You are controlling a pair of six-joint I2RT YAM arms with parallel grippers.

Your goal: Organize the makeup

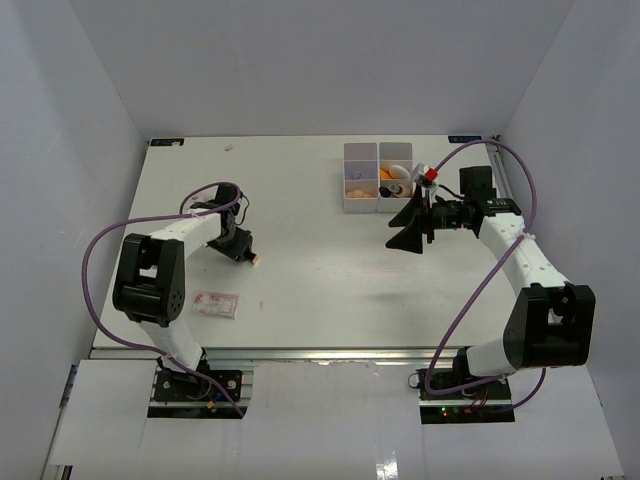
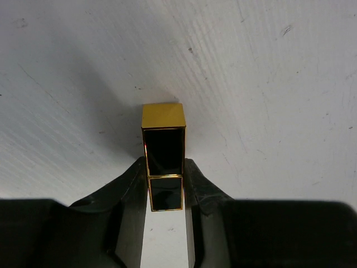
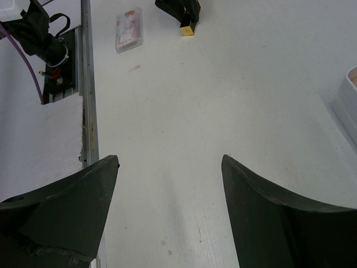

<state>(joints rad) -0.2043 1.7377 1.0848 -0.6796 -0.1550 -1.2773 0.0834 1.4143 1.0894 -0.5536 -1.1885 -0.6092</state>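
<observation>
The step in hand looks like moving one item toward its storage place. The left gripper point(image 2: 163, 174) is closed firmly on a black-and-gold lipstick tube point(image 2: 163, 146). Its two black fingers point(image 2: 129, 187) press against the tube's lower section, and the gold end sticks out ahead. From above, gripper and tube sit over the left half of the tabletop, roughly midway between the near and far edges. Whether the tube is clear of the surface cannot be told.

The next move probably calls for a lift and a long carry toward the far right. There a white multi-compartment plastic box point(image 1: 361, 150) stands close to the far edge. Some of its cells hold tan and orange pieces too small to name, while the cell at its far-left corner seems bare. The cells are narrow, so the tube would likely need to be lined up with one before release.

The right gripper point(image 3: 170, 162) hangs with its jaws spread wide and nothing between them, just on the near side of the box. Its arm runs along the right edge of the tabletop. That position could crowd the left arm's approach to the box, so the right arm may have to give way or take the tube in a handover.

A flat pink packet point(image 1: 215, 303) lies toward the near-left corner, well apart from the likely route.
</observation>
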